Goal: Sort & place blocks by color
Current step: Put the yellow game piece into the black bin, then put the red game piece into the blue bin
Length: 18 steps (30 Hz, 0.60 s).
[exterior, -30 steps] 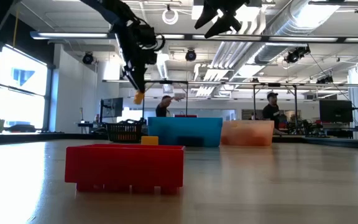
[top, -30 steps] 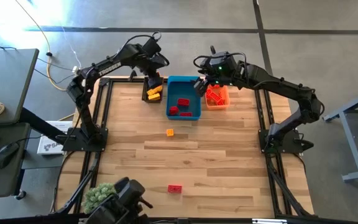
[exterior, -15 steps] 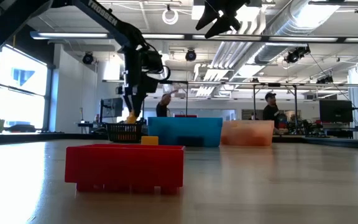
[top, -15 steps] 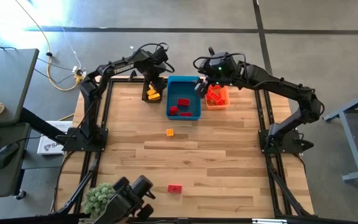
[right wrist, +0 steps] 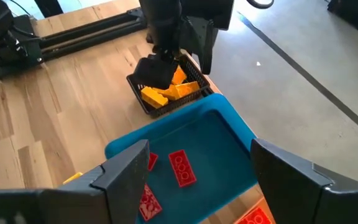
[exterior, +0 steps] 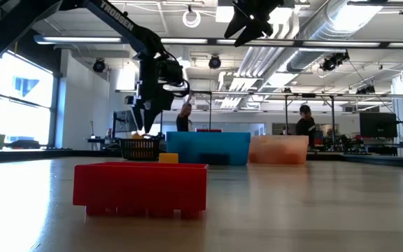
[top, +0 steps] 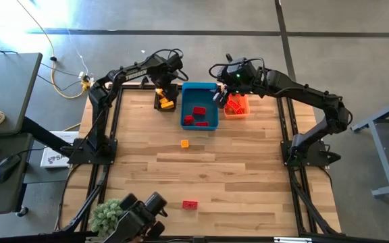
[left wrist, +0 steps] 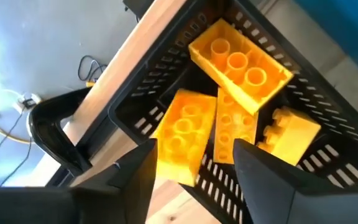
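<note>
Yellow blocks (left wrist: 229, 118) lie in the black bin (top: 165, 100) under the left gripper (left wrist: 194, 165), jaws apart, the right gripper (right wrist: 194, 171) likewise apart above the blue bin (top: 200, 108), on a wooden worktop (top: 248, 175) in an open workshop with people beyond.

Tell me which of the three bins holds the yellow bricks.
The black slatted bin, the leftmost in the row, under the left pincer. The blue bin holds red bricks; the orange bin holds orange-red ones.
</note>
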{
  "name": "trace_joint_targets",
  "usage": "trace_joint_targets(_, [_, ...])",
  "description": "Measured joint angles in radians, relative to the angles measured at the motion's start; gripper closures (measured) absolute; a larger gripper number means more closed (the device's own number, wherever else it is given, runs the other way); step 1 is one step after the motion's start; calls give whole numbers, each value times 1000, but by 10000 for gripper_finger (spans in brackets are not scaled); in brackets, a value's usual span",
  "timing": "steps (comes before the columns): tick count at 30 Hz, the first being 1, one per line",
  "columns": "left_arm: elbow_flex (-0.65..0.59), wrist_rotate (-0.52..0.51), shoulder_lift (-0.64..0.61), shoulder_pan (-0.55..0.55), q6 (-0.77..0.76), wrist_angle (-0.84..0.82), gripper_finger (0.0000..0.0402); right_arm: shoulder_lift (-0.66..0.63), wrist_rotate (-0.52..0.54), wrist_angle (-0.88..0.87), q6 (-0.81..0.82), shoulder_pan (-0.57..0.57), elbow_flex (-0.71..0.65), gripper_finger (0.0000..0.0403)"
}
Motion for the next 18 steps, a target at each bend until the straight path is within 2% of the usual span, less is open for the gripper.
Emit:
trace_joint_targets(5, [0, 17, 0, -8, -19, -12, 192, 0, -1, 0, -7, 0, 0, 135])
trace_joint_targets(8, [0, 79, -9, -10, -27, -15, 192, 0, -39, 0, -7, 0, 0, 135])
trace_joint_targets(12, [1, 147, -42, -25, -63, -18, 194, 0, -140, -2, 4, 0, 0, 135])
trace_joint_targets(18, [1, 146, -141, -71, -85, -64, 194, 0, -325, -5, 45, 16, 0, 135])
